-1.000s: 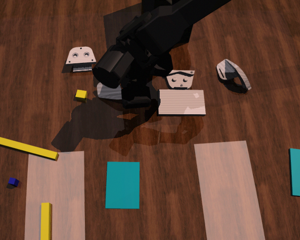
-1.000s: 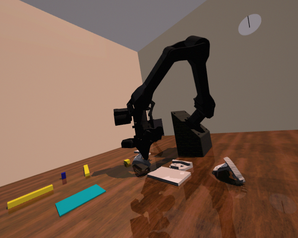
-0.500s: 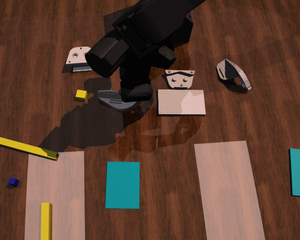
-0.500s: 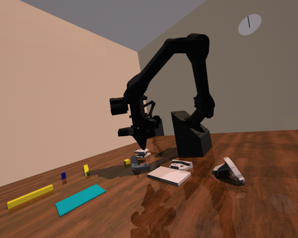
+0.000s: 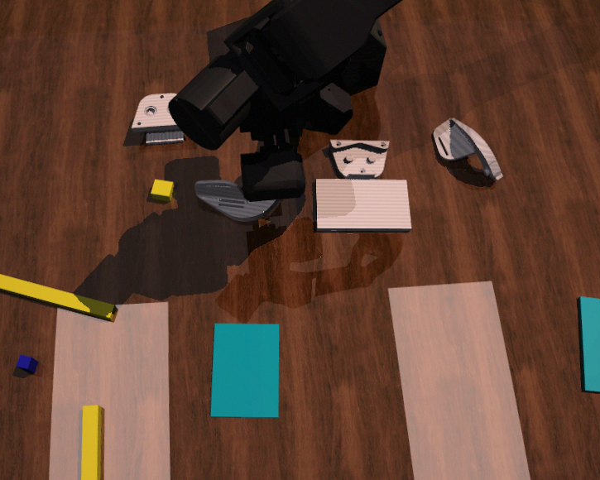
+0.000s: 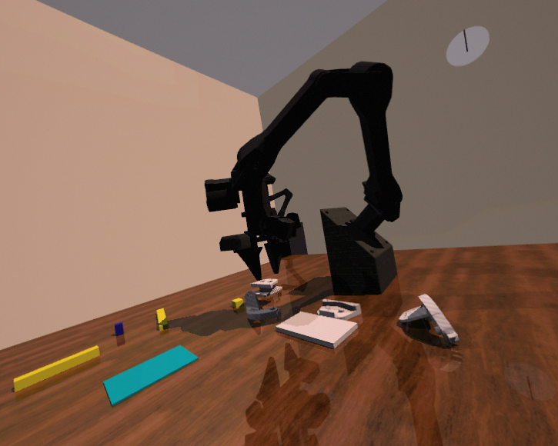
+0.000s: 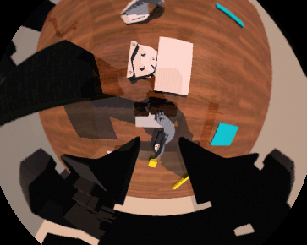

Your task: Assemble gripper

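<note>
The white gripper base (image 5: 360, 164) (image 6: 339, 311) (image 7: 148, 62) lies with its two pins up and bare. One grey jaw (image 5: 220, 194) (image 6: 267, 314) (image 7: 169, 127) lies left of it, partly under my hand in the top view. The other jaw (image 5: 480, 145) (image 6: 440, 320) (image 7: 135, 16) rests tilted at the right, its pale arm slanting. The white housing plate (image 5: 158, 122) (image 6: 265, 281) with round holes sits at the back left, partly covered by the arm in the top view. My gripper (image 6: 267, 276) (image 7: 159, 139) is open and empty above the left jaw, clear of it.
A white ribbed slab (image 5: 364, 206) (image 6: 317, 328) (image 7: 173, 63) lies just in front of the base. A yellow cube (image 5: 161, 190) (image 6: 238, 303) (image 7: 152, 163) lies left of the near jaw. Yellow bars, a blue cube (image 5: 26, 363) and a teal sheet (image 5: 245, 370) (image 6: 149, 374) (image 7: 225, 134) lie farther forward.
</note>
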Controlling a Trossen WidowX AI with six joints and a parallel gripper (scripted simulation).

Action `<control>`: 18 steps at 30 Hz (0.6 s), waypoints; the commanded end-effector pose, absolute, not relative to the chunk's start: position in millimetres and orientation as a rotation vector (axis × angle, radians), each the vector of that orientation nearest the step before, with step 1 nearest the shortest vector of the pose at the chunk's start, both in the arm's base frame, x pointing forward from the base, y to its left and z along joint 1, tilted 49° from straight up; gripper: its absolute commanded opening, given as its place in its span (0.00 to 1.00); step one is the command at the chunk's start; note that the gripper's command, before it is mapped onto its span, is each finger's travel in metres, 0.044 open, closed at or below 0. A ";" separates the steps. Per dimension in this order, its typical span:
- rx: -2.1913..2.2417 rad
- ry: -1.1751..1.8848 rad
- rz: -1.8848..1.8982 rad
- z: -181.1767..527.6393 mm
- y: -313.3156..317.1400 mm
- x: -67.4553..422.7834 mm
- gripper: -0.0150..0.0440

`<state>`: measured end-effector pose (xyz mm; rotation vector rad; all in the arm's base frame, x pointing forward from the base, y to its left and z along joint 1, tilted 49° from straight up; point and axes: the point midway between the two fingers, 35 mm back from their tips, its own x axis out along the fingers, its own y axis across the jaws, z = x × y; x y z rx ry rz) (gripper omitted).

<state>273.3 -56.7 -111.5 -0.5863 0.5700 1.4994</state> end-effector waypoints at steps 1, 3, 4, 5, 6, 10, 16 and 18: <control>-0.585 0.571 1.495 -112.1 -57.2 273.4 0.88; -0.585 0.571 1.495 -112.1 -57.2 273.4 0.97; -0.585 0.571 1.495 -112.1 -57.2 273.4 1.00; -0.585 0.571 1.495 -112.1 -57.2 273.4 1.00; -0.585 0.571 1.495 -112.1 -57.2 273.4 1.00; -0.585 0.571 1.495 -112.1 -57.2 273.4 1.00; -0.585 0.571 1.495 -112.1 -57.2 273.4 1.00; -0.585 0.571 1.495 -112.1 -57.2 273.4 1.00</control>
